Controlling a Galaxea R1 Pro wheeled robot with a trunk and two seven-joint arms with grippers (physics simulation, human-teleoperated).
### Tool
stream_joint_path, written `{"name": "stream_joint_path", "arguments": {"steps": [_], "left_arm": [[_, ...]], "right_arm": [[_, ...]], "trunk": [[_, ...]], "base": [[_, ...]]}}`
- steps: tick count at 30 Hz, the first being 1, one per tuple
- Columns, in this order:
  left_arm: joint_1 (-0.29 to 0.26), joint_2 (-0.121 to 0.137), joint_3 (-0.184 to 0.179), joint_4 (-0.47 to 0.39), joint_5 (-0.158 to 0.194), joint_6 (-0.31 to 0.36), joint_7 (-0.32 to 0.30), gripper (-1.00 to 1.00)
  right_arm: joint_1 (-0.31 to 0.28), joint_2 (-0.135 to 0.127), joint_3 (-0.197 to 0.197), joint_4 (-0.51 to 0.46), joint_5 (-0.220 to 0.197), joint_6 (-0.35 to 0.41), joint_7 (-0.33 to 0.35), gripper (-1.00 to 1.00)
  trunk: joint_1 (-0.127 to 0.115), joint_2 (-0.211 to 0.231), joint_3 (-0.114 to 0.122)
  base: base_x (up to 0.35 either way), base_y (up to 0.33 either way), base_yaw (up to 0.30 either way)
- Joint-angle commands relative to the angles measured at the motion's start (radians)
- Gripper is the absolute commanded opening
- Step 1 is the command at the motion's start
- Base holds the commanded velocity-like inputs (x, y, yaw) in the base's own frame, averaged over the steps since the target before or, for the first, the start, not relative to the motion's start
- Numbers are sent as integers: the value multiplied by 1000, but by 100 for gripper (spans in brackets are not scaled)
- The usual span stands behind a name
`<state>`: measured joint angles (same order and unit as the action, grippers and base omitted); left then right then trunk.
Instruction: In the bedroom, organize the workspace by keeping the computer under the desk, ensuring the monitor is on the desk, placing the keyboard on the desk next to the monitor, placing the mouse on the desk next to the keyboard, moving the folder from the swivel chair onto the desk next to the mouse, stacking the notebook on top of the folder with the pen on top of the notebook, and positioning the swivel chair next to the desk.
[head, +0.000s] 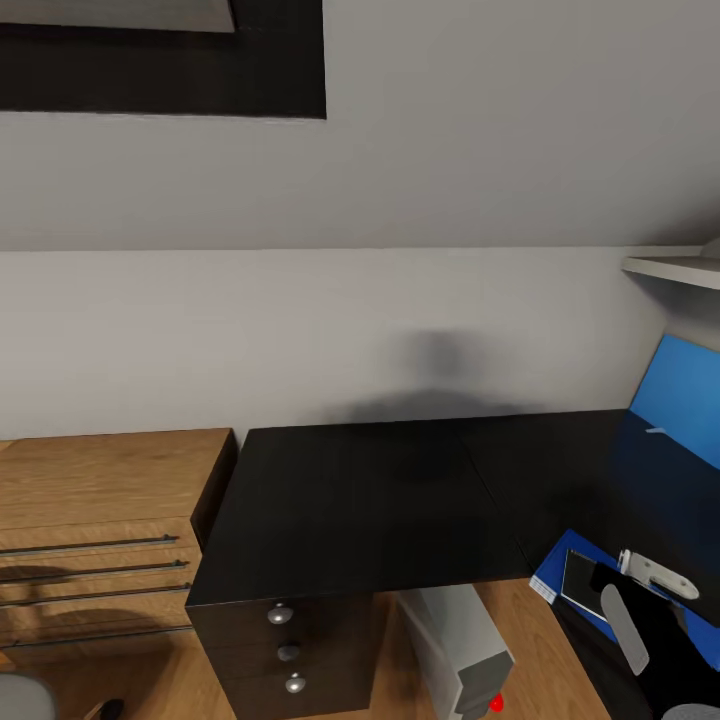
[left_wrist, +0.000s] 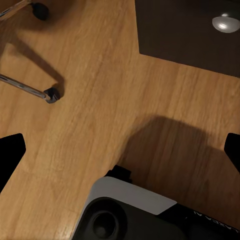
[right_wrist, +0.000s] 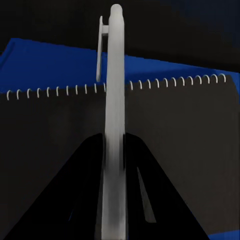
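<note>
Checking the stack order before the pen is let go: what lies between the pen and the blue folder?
The notebook: in the right wrist view the pen, clamped in the jaws, sits over its dark cover, with the folder beneath.

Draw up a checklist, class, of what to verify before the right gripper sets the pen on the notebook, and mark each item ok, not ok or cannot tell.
1. The pen is pinched in the right gripper: ok.
2. The notebook lies on the folder: ok, blue shows past its spiral edge.
3. The folder sits on the desk: ok.
4. The pen is over the notebook: ok in the right wrist view.
5. The pen touches the cover: cannot tell.
6. The left gripper is clear of the stack: ok, open above the floor.
</note>
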<state>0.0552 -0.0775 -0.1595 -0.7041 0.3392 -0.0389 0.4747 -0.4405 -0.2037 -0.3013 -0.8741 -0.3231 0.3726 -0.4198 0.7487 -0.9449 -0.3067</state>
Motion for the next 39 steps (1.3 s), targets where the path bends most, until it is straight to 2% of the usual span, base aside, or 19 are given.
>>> {"name": "stream_joint_path", "arguments": {"steps": [1, 6, 14, 29, 32, 39], "left_arm": [[0, 1, -5, -2, 10, -4, 6, 100], [0, 1, -5, -2, 10, -4, 6, 100], [0, 0, -5, -2, 9, -4, 5, 100], [0, -1, -5, -2, 9, -4, 5, 100], [0, -1, -5, -2, 9, -4, 5, 100], [0, -1, -5, -2, 9, -4, 5, 100]], "right_arm": [[-7, 0, 1, 11, -3, 1, 2, -100], [-37, 0, 1, 74, 26, -28, 27, -100], [-46, 0, 1, 98, 44, -72, 34, -100], [-57, -2, 1, 147, 50, -123, 38, -100], [-114, -16, 1, 268, 69, -181, 39, -100], [-166, -31, 1, 388, 119, -256, 89, -100]], "trunk": [[0, -1, -1], [0, -1, -1], [0, -1, -1], [0, -1, -1], [0, -1, -1], [0, -1, -1]], "base": [[0, 0, 0], [0, 0, 0], [0, 0, 0], [0, 0, 0], [0, 0, 0], [0, 0, 0]]}}
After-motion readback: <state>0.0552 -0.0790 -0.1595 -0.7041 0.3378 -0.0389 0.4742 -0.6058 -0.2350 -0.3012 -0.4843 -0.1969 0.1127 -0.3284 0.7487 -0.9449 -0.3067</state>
